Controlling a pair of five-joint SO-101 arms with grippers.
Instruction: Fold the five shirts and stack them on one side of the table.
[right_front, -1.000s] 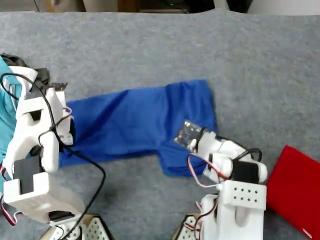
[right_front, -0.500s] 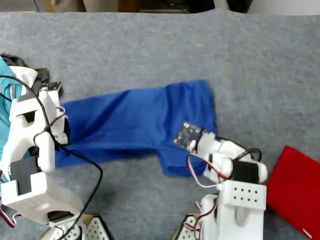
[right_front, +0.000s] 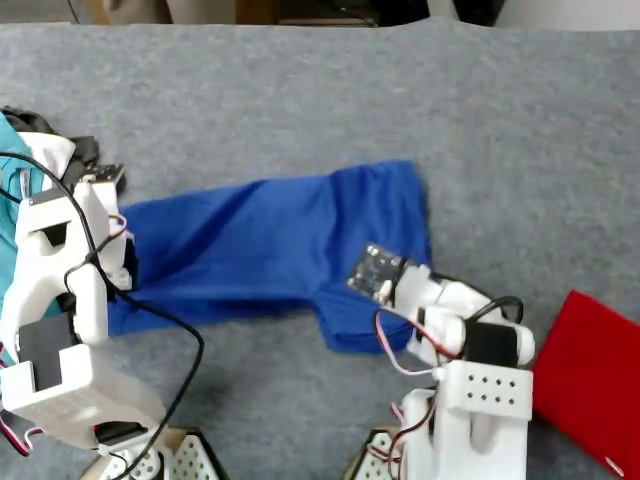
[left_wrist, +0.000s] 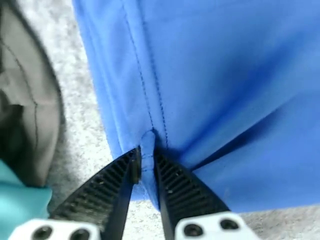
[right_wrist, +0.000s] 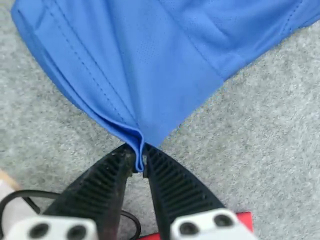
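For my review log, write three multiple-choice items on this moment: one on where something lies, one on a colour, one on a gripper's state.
1. Where is the red shirt?
A) at the table's near edge, beside the right arm
B) mid-table
C) at the far edge

2. What colour is the shirt that the left gripper pinches?
A) teal
B) blue
C) red

3. The right gripper is:
A) open
B) shut on nothing
C) shut on the blue shirt

Answers:
1 A: the high view shows it by that arm's base.
2 B: the left wrist view shows a blue hem between the fingers.
3 C: the right wrist view shows a blue corner clamped.
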